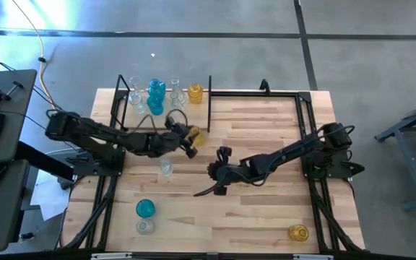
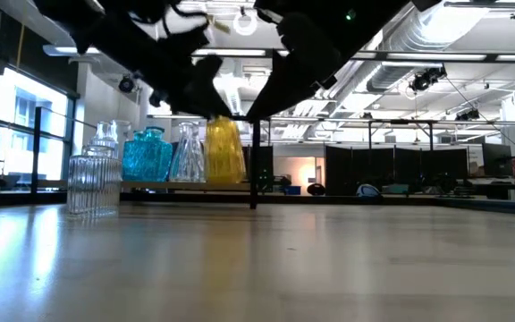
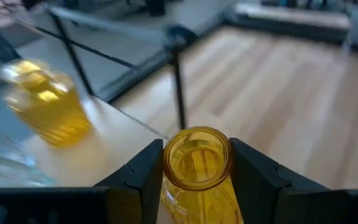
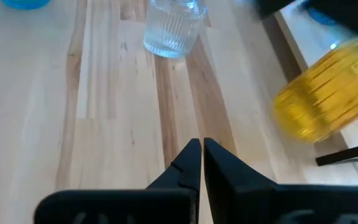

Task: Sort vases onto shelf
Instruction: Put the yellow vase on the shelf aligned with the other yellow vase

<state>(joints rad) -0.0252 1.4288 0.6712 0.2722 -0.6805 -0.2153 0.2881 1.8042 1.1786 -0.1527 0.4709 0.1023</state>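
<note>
left gripper (image 3: 196,171) clamped around amber vase (image 3: 197,163), its open mouth only wrist-visible

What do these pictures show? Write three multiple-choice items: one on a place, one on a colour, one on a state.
1. The teal vase off the shelf stands:
A. beside a clear vase
B. inside the right gripper
C. on the floor

2. The held vase in the left gripper is:
A. teal
B. clear
C. amber

3. The right gripper is:
A. shut on a vase
B. shut and empty
C. wide open

Answers:
1. A: the high view shows the two side by side on the table.
2. C: the left wrist view shows a yellow neck between the fingers.
3. B: the right wrist view shows its fingertips together over bare wood.
</note>
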